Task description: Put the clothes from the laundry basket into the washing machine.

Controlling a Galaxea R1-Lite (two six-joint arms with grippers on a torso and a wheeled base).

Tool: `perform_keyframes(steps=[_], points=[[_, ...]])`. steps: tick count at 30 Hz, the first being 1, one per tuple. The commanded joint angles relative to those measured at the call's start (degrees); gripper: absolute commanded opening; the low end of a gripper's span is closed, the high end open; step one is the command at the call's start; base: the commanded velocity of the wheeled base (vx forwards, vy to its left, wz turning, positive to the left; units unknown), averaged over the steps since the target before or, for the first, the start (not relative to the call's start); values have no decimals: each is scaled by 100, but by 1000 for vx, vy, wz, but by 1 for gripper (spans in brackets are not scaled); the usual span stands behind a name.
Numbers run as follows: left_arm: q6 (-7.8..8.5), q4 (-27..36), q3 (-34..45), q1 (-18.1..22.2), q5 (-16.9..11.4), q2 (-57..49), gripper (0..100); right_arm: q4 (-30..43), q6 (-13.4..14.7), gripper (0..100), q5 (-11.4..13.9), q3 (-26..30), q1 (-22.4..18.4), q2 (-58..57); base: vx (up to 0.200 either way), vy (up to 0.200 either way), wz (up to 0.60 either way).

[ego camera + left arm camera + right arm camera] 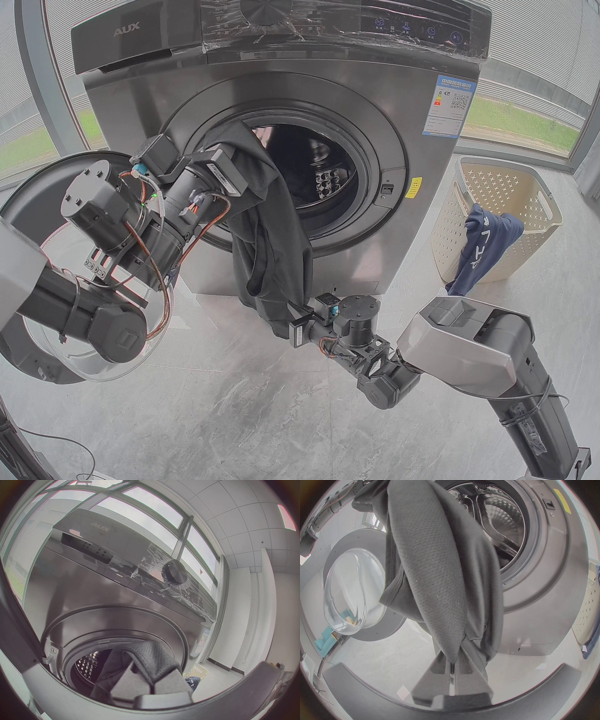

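dark garment (275, 250) tight in left gripper (152, 680) at washing machine (375, 119) mouth; hem tight in right gripper (452, 667)

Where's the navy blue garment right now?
In the head view, the navy blue garment hangs over the near rim of the beige perforated laundry basket, right of the grey washing machine.

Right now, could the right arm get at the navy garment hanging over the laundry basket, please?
Probably not yet: the right end effector is shut on the dark garment, also held by the left end effector. Once it lets go, bare floor lies between it and the navy garment.
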Motion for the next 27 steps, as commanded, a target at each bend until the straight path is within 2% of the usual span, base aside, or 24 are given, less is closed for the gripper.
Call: perform_keyframes(steps=[1,3,4,6,7,9,15,21,27], points=[[-11,-12,60,175,13,-12,0,-450,-68,0,41,1158,-2,-848,0,0,0],[-11,-12,60,192,13,-12,0,-538,-95,0,58,1404,-19,-1006,0,0,0],[-11,-21,95,227,13,-12,0,-688,-130,0,76,1782,-37,-1305,0,0,0],[-11,-30,183,289,13,-21,0,-846,-138,0,129,2195,-54,-1701,0,0,0],[-11,-30,192,298,13,-21,0,-864,-138,0,137,2256,-63,-1753,0,0,0],[-2,-135,350,421,13,-21,0,-1066,-138,0,243,2819,-116,-2316,0,0,0],[7,-346,807,605,-22,-144,0,-1277,-121,0,427,3830,-344,-3327,0,0,0],[16,-346,1326,614,-93,-540,0,-1584,64,0,550,4181,-784,-4003,0,0,0],[16,-346,1800,614,-321,-812,0,-1575,301,0,454,4102,-924,-4495,0,0,0]])
